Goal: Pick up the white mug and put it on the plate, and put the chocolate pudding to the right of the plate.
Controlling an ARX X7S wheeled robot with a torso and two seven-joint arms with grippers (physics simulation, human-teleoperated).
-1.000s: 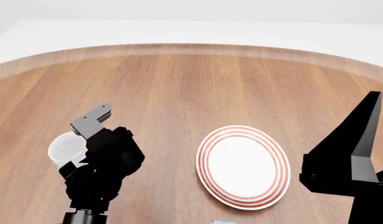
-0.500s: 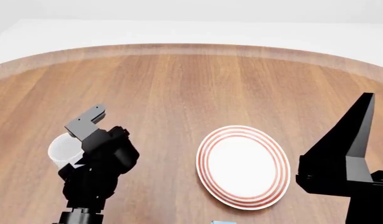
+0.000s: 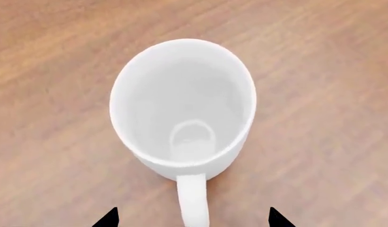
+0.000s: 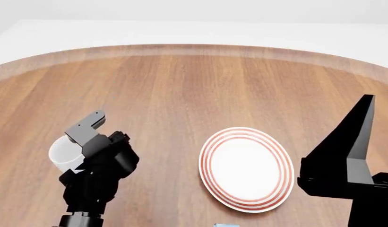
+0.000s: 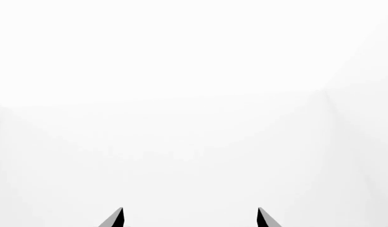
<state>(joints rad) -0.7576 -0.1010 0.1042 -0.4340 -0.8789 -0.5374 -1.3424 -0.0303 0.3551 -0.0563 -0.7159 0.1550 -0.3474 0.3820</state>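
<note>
White mug [image 3: 183,109] stands upright on wood table [image 3: 320,71], seen from above, empty inside. Its handle [image 3: 192,201] points twd left end effector [image 3: 192,220]; the two black fingertips [image 3: 108,219] sit spread apart either side of handle, not touching it.

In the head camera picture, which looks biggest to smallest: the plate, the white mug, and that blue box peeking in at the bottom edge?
1. the plate
2. the white mug, partly hidden behind the left gripper
3. the chocolate pudding, only a sliver in view, so its true size is unclear
</note>
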